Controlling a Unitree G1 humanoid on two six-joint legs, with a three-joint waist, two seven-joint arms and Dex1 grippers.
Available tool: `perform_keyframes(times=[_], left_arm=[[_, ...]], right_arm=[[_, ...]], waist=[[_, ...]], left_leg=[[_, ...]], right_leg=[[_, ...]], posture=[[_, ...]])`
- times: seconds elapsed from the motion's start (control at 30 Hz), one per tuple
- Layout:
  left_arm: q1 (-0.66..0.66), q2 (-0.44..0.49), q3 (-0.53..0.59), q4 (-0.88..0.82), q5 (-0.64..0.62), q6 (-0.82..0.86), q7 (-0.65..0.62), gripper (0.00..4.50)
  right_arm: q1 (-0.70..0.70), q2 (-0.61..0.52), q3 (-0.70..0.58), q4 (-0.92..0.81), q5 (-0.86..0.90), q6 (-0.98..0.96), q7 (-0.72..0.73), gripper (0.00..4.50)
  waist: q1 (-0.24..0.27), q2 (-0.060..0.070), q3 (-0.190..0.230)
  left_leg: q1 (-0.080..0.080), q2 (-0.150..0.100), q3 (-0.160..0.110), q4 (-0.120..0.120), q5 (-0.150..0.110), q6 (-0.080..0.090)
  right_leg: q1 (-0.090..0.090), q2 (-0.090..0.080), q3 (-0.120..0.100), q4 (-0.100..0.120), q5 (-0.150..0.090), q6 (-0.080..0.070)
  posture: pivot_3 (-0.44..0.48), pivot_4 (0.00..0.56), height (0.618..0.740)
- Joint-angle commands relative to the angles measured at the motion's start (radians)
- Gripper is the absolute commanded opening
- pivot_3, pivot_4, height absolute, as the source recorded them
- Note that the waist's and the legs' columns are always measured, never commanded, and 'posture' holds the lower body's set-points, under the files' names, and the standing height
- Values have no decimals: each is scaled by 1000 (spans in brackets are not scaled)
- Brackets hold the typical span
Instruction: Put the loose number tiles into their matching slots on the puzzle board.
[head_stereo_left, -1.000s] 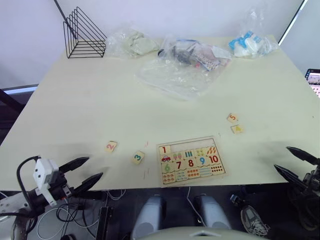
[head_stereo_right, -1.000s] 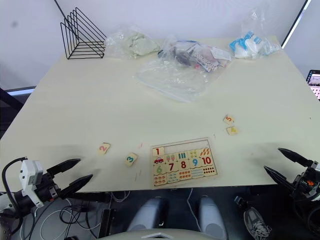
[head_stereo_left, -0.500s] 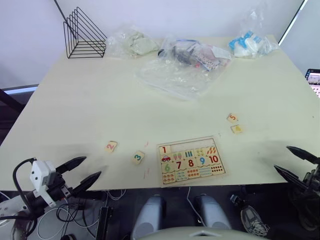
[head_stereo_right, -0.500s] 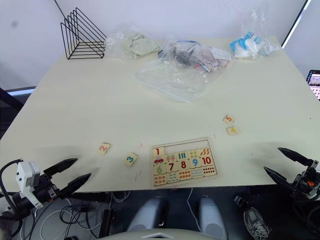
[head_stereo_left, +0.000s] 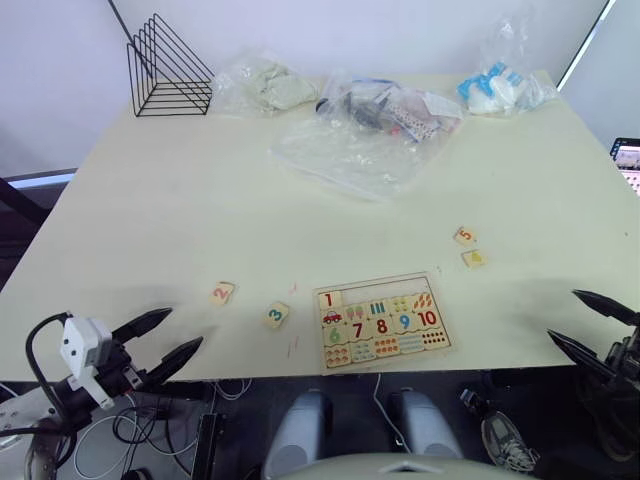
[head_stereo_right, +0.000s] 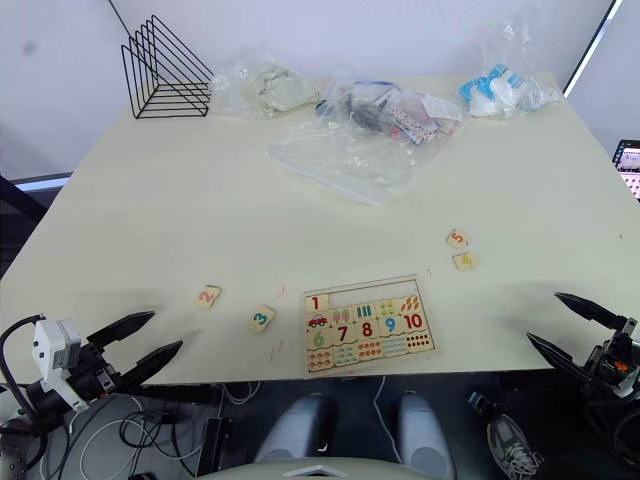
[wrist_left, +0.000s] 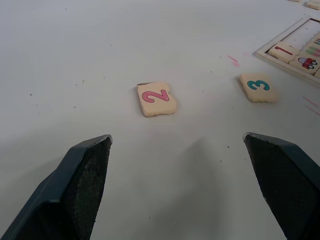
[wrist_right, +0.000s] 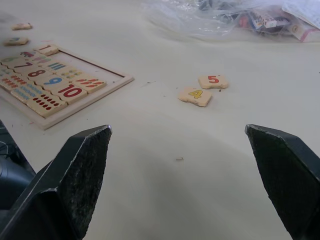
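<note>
Pale cream tabletop (head_stereo_left: 180, 200) fills the scene, with a black wire rack (head_stereo_left: 168, 70) at its far left corner and several clear plastic bags (head_stereo_left: 365, 125) heaped along the far edge, well away from the work. At the near edge lies the puzzle board (head_stereo_left: 382, 320), its lower rows filled with numerals 6 to 10 and picture tiles; the 1 tile (head_stereo_left: 329, 299) already sits at the left end of the top row, so the remaining slots (head_stereo_left: 385, 291) beside it are bare wood, presumably waiting for 2 through 5. The loose tiles lie flat and face up, scattered to either side of the board, which suits a split of work between the arms: the 2 tile (wrist_left: 156, 98) and the 3 tile (wrist_left: 258, 87) lie left of the board, the 3 nearer to it, while the 5 tile (wrist_right: 213, 80) and the 4 tile (wrist_right: 195, 95) lie just beside each other to the board's right. The left gripper (head_stereo_left: 165, 342) hovers at the table's near left edge with its jaws spread wide, holding nothing; the 2 lies ahead of it, roughly between the lines of its two fingers but apart from them. The right gripper (head_stereo_left: 590, 325) hangs off the near right corner, jaws likewise wide apart and empty, with the 4 and 5 ahead of it and the board off to one side.
</note>
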Motion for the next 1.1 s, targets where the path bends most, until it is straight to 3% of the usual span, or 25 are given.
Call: perform_keyframes(times=[0.03,0.23,0.43,0.63,0.87,1.1], left_arm=[[-4,0,-2,-29,8,-19,20,4466],[3,-13,-9,-102,6,19,87,4466],[72,-101,-16,-296,-25,158,283,4466],[121,-146,-20,-436,-20,252,424,4466],[91,-211,-94,-579,88,345,674,4466],[1,-187,-140,-559,110,425,730,4466]], right_arm=[[-14,-9,-10,-6,11,-8,14,4500],[4,-30,31,-103,57,77,99,4500],[12,-32,66,-247,171,178,201,4500],[34,-94,118,-300,240,189,208,4500],[44,-155,169,-293,273,161,208,4500],[47,-157,182,-285,270,138,208,4500]], waist=[[0,0,0],[1,0,0],[0,0,0],[5,-1,0],[5,-1,0],[5,-1,0]], left_leg=[[0,0,0,0,0,0],[0,0,0,0,0,0],[0,1,0,0,0,0],[-1,1,1,0,0,0],[-1,1,1,0,0,0],[-1,1,1,0,0,0]], right_leg=[[0,0,0,0,0,0],[0,-1,0,0,2,3],[0,-1,1,-1,2,3],[0,-2,-1,-1,2,3],[0,-1,-1,-2,2,3],[0,4,-1,-1,2,4]], posture=[[0,150,740],[0,150,740],[0,150,740],[0,150,740],[0,150,740],[0,150,740]])
